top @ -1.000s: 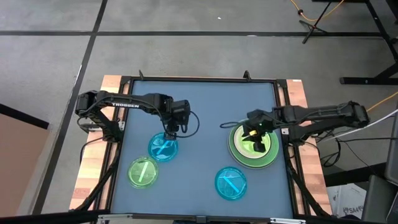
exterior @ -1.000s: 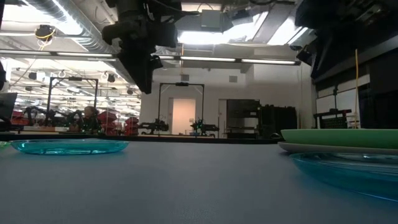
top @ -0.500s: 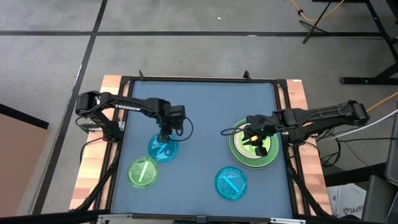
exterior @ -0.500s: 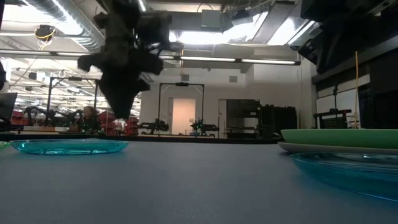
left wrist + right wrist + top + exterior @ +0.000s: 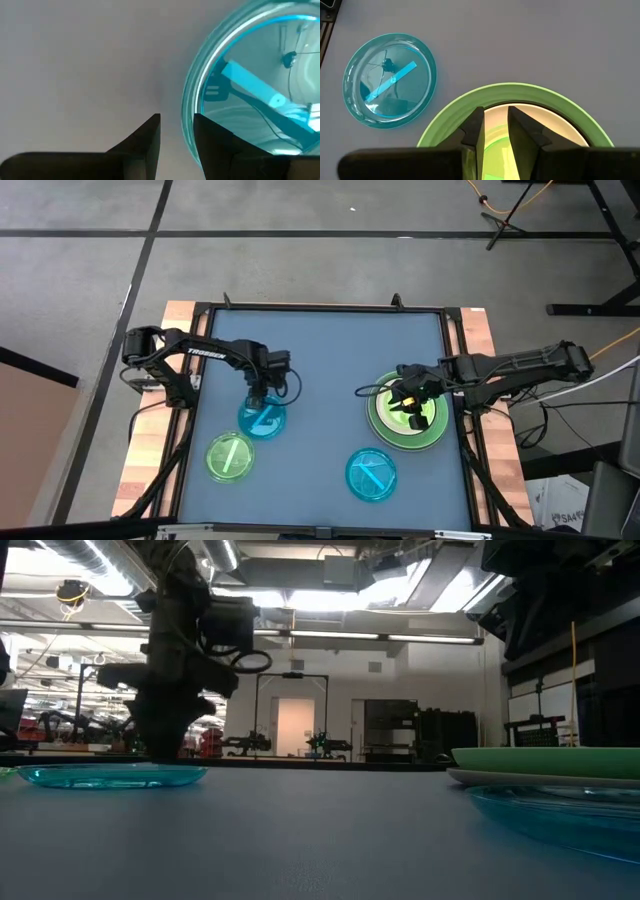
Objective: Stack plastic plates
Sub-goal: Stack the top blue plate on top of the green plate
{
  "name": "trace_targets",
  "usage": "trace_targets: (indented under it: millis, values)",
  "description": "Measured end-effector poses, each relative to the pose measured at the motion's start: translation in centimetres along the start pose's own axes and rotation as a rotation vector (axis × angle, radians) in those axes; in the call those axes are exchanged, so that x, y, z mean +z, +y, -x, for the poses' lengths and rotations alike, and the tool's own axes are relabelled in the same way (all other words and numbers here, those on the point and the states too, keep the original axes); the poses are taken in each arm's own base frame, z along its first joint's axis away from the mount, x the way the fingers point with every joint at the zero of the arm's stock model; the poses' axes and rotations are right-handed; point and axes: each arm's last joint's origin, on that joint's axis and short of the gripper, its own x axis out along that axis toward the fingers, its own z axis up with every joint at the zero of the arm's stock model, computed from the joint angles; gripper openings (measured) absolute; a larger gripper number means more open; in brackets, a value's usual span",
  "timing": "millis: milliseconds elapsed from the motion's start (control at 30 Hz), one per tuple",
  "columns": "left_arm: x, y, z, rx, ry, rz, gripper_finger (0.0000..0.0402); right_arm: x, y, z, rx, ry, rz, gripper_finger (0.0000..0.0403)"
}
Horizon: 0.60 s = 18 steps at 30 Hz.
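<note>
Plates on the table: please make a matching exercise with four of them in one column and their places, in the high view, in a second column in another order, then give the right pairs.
Things:
1. small green plate
2. blue plate under the left gripper
3. second blue plate
4. large light green plate

Places:
A. right side of the table, below the right gripper
B. lower left of the table
C. lower middle, just below the stack
D. left of centre, above the small green plate

Pairs: 1-B, 2-D, 3-C, 4-A
</note>
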Motion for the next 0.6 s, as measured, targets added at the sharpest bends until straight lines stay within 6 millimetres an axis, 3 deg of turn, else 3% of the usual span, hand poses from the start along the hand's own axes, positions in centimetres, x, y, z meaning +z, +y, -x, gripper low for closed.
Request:
trace_targets:
  millis: [600]
  values:
    - [-1.4, -0.2, -1.7, -0.078, 0.002, 0.103, 0.011, 0.0, 0.0, 0.0, 0.0, 0.0, 0.0, 0.0074]
